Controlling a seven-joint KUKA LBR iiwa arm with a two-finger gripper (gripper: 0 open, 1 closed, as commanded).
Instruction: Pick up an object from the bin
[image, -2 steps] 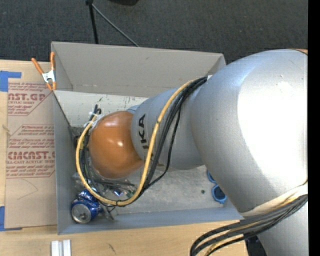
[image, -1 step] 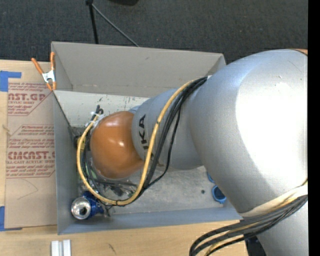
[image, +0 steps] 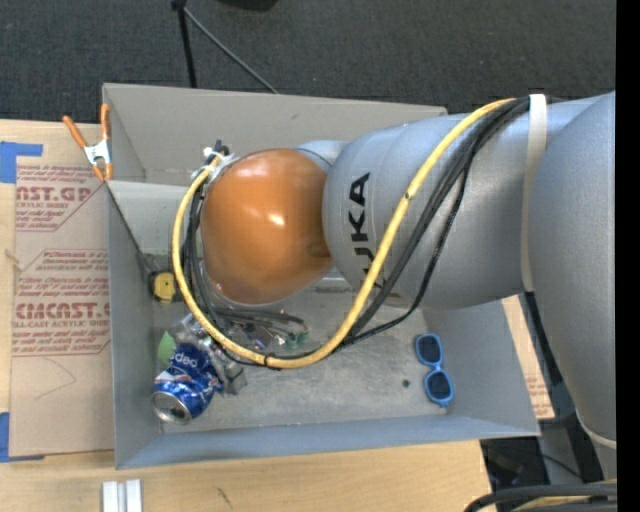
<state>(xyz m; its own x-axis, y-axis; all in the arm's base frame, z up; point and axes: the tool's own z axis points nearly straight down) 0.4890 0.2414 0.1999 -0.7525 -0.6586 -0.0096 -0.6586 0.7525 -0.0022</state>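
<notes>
Floor: dark speckled floor (image: 420, 45) beyond the far wall of the bin (image: 150, 125).
Surface: pale wooden surface (image: 330, 478) along the bin's near wall.
Cable: black cable (image: 188, 50) crossing that floor.

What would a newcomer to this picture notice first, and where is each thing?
The grey arm with its round orange cover reaches in from the right and hangs over the left half of the bin. A crushed blue can lies in the lower left corner, and blue sunglasses lie near the right wall.
</notes>
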